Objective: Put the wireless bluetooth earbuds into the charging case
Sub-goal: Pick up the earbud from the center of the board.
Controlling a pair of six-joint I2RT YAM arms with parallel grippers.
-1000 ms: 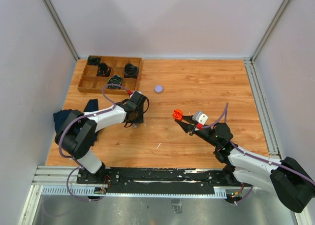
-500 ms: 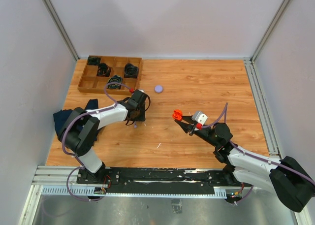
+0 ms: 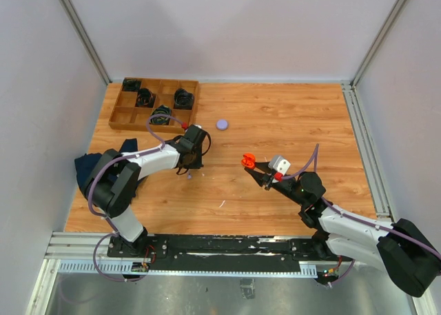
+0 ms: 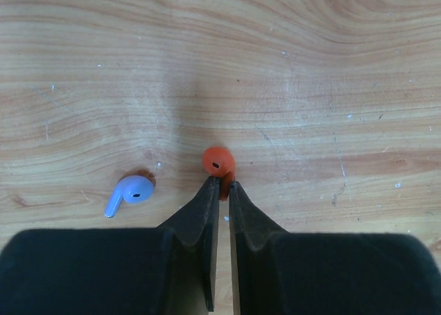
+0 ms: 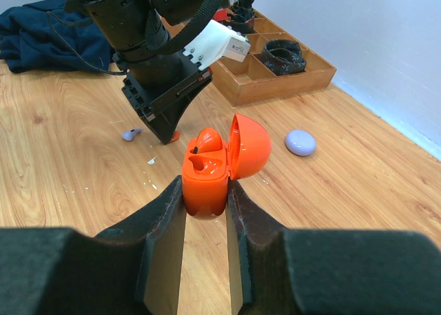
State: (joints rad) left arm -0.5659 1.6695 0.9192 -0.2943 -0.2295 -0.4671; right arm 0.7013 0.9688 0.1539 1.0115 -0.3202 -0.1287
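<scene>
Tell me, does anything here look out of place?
Nothing damaged. A dark blue cloth lies bunched at the left edge of the table, and a lilac earbud lies loose beside the orange earbud pinched by the left hand.

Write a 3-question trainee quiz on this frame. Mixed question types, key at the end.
1. True or false: the orange case held in the right gripper has its lid open.
2. Short answer: what is the left gripper shut on?
3. Pick one: the lavender earbud is
A) lying on the table, apart from the left gripper
B) seated in the orange case
C) pinched in the right gripper

Key
1. True.
2. The orange earbud, pinched at its stem while it is down on the table.
3. A.
</scene>
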